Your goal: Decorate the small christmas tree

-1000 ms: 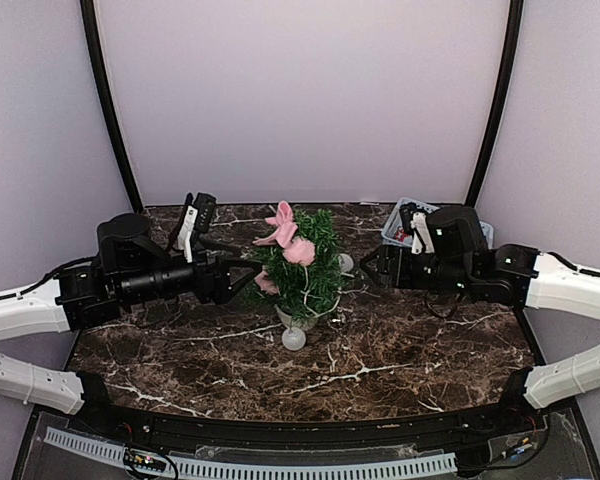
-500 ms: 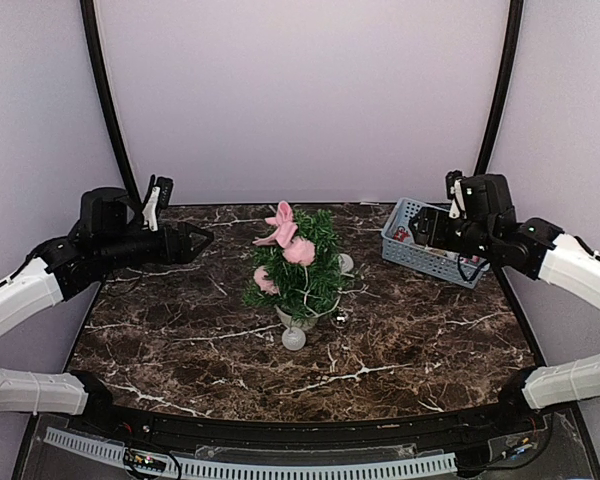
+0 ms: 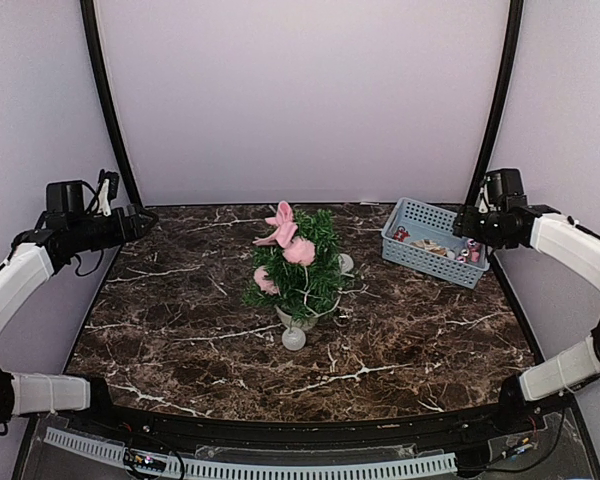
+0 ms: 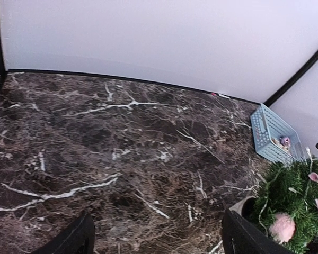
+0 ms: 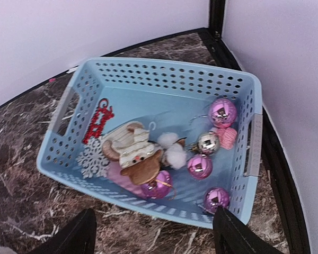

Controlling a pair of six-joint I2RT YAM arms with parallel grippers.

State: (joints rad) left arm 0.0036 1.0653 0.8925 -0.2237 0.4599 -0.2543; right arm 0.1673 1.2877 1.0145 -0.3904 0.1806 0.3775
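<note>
Dark marble table (image 3: 400, 350) runs out from my arm bases, and the small christmas tree (image 3: 305, 265) stands upright at its centre, wearing pink decorations (image 3: 298, 250). Farther back, my left gripper (image 4: 153, 238) hangs spread wide and empty near the left edge. My right gripper (image 5: 153, 233) hangs spread and empty over the blue basket (image 5: 169, 79) of baubles (image 5: 222, 111).

We see a dark marble table (image 3: 180, 300) veined in white. At its centre stands the small christmas tree (image 3: 305, 265) in a white pot (image 3: 296, 318). A pale ball (image 3: 294, 339) lies just beside the pot at its 6 o'clock. We find a second ball (image 3: 346, 263) at the tree's 2 o'clock, partly behind branches. A light-blue basket (image 3: 430, 262) rests at the table's 2 o'clock, well apart from the tree.
</note>
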